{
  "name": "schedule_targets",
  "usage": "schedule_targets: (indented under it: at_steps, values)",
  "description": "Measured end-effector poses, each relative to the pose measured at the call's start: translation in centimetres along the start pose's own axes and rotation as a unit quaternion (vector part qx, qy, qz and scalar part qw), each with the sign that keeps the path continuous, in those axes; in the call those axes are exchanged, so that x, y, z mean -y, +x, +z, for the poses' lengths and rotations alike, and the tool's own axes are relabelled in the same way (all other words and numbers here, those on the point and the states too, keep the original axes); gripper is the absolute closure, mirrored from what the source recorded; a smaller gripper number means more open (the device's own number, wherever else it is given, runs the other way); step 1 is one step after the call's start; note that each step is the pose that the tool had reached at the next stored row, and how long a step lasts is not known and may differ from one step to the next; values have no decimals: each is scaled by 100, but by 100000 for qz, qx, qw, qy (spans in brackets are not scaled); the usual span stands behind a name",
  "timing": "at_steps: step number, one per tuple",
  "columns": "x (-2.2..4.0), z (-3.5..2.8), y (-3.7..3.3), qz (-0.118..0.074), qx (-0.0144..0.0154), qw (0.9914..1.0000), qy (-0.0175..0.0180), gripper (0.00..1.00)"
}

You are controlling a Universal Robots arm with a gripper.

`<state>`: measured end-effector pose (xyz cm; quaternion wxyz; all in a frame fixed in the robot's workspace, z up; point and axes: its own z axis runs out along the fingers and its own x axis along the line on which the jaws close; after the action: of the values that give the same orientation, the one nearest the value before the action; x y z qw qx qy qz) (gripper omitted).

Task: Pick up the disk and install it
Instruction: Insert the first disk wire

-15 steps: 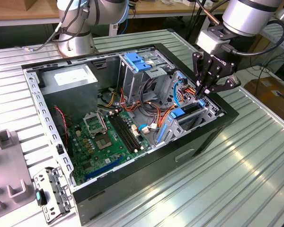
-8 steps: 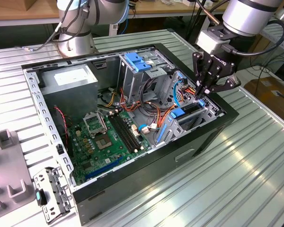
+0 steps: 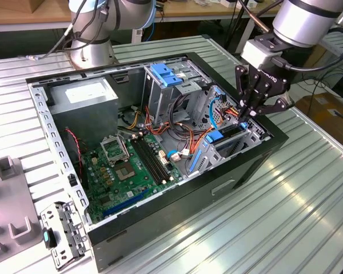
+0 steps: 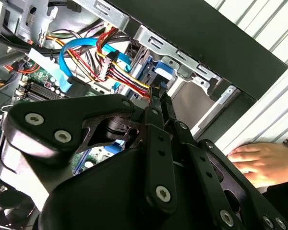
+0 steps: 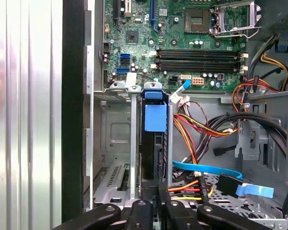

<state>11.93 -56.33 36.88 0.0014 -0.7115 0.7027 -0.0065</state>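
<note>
Disk [image 5: 155, 125]: dark body, blue carrier, standing on edge in its bay; my gripper [image 3: 247, 112] reaches down, fingers pinched closed on its end

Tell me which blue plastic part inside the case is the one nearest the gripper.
The disk in its blue carrier, standing on edge in the bay right below the gripper. The blue latch tops the tall grey cage, farther away.

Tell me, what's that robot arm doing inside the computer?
It is fitting a disk into an open computer case. The arm's hand is down at the drive bay near the case's edge, its fingers closed together at the disk's end. The disk stands on edge in the bay, beside the motherboard. A person's hand rests on the table outside the case.
</note>
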Motion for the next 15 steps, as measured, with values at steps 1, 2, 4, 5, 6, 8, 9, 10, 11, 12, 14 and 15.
schedule_targets:
  at_steps: [1, 2, 4, 5, 6, 8, 9, 10, 11, 12, 14, 15]
  values:
    - [-9, 1, 1, 1, 108, 100000, 0, 84]
    - [-27, 3, 1, 1, 133, 100000, -1, 84]
    - [-36, 11, -5, 191, 123, 100000, -2, 84]
    - [-40, 20, -14, 526, 118, 99999, -2, 84]
    - [-44, 28, -24, 760, 119, 99997, -4, 84]
    - [-59, 37, -49, 879, 121, 99996, -5, 84]
    - [-69, 42, -61, 876, 126, 99996, -6, 84]
    - [-75, 50, -71, 875, 134, 99996, -5, 84]
    - [-75, 63, -81, 873, 135, 99996, -6, 84]
    - [-75, 79, -91, 883, 126, 99996, -7, 84]
    - [-75, 120, -126, 979, 132, 99995, -5, 84]
    - [-75, 132, -133, 1029, 131, 99995, -5, 84]
